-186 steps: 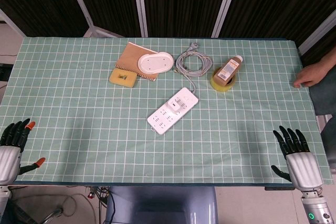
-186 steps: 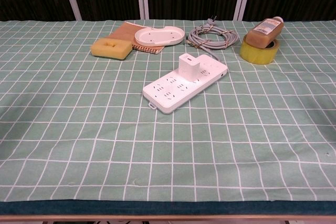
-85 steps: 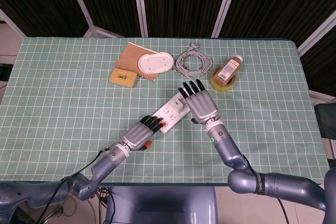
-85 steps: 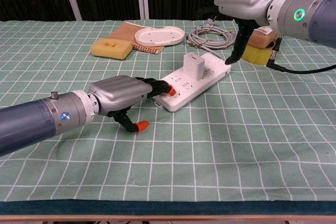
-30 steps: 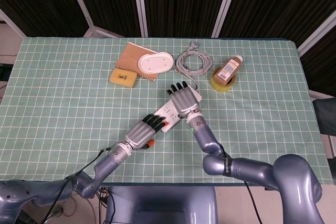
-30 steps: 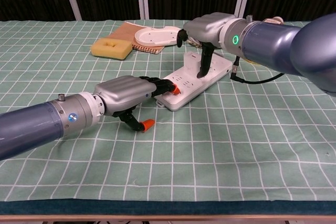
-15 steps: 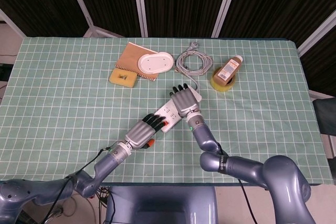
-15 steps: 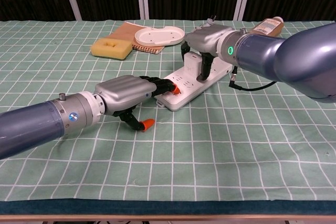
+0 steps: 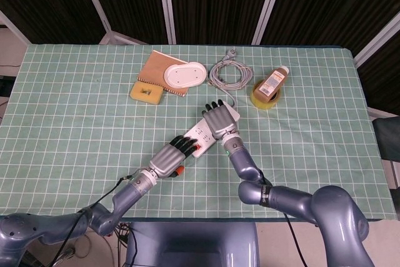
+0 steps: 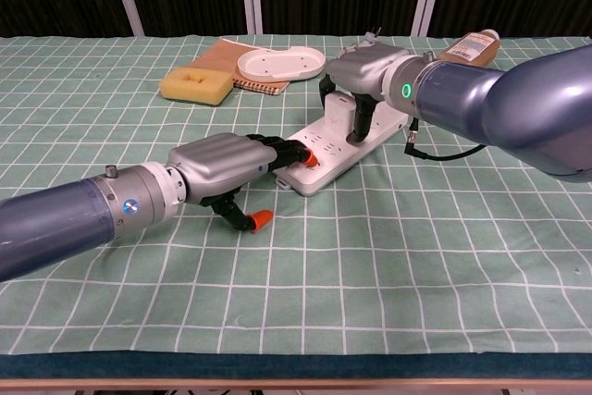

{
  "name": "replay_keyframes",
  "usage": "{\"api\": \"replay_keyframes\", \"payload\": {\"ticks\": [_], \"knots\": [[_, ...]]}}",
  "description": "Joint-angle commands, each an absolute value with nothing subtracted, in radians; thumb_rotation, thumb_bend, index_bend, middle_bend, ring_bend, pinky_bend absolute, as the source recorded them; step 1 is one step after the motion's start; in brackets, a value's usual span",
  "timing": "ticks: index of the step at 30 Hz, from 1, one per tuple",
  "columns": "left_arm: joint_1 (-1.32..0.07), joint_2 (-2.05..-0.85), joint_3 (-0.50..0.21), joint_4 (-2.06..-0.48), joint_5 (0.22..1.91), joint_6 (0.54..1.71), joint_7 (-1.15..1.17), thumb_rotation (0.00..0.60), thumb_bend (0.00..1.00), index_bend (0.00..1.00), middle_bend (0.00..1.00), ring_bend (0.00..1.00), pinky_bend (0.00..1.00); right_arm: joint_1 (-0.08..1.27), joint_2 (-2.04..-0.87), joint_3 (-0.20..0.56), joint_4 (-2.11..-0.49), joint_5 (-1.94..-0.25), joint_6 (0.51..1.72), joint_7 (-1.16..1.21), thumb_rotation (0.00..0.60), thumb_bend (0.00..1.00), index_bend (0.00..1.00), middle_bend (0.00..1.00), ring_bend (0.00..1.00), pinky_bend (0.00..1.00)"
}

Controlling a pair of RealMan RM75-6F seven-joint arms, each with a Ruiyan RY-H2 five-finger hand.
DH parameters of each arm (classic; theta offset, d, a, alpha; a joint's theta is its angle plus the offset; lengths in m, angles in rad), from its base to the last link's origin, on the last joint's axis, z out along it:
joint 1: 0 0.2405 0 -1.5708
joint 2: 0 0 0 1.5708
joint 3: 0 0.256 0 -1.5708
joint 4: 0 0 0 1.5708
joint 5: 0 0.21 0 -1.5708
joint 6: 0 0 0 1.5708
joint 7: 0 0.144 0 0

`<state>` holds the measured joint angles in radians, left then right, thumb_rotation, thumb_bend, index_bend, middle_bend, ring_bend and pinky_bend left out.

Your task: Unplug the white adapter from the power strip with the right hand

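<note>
The white power strip lies slantwise at the table's middle, its bare part showing between the two hands. My right hand sits over the far half, where the white adapter stands. Its fingers reach down on one side and its thumb on the other, gripping the adapter, which shows plainly between them. From the head view the right hand covers that end. My left hand lies flat, its orange fingertips pressing on the strip's near end; its thumb hangs beside the strip, holding nothing.
Behind the strip lie a coiled grey cable, a brown bottle resting on a yellow tape roll, a white oval tray on a brown notebook, and a yellow sponge.
Both hands came in from the table's near edge. Over the last second the right hand stayed in place, gripping the adapter; the left hand stayed on the strip.
</note>
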<state>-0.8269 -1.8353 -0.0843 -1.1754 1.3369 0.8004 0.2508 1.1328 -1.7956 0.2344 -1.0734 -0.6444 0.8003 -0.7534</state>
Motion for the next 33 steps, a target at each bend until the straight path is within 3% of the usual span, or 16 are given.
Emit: {"api": "replay_keyframes", "payload": {"ticks": [1, 10, 19, 33], "knots": [[-0.827, -1.835, -0.083, -1.176, 1.337, 0.8, 0.251, 0.6, 0.4, 0.11, 0.06, 0.03, 0.13, 1.133, -1.798, 0.233, -1.066, -0.642, 0.798, -0.754, 0.6, 0.44, 0.37, 0.22, 0.19, 0.17], [-0.827, -1.84, -0.08, -1.172, 1.337, 0.801, 0.246, 0.6, 0.4, 0.11, 0.07, 0.03, 0.13, 1.132, -1.798, 0.224, -1.058, -0.629, 0.798, -0.768, 0.6, 0.67, 0.47, 0.31, 0.27, 0.24], [-0.828, -1.843, -0.08, -1.169, 1.337, 0.802, 0.243, 0.6, 0.4, 0.11, 0.07, 0.03, 0.13, 1.129, -1.794, 0.217, -1.056, -0.629, 0.801, -0.776, 0.6, 0.74, 0.69, 0.47, 0.44, 0.46], [-0.836, -1.849, -0.083, -1.181, 1.331, 0.798, 0.254, 0.6, 0.4, 0.12, 0.08, 0.03, 0.14, 1.121, -1.766, 0.21, -1.103, -0.646, 0.807, -0.774, 0.6, 0.76, 0.77, 0.54, 0.52, 0.62]]}}
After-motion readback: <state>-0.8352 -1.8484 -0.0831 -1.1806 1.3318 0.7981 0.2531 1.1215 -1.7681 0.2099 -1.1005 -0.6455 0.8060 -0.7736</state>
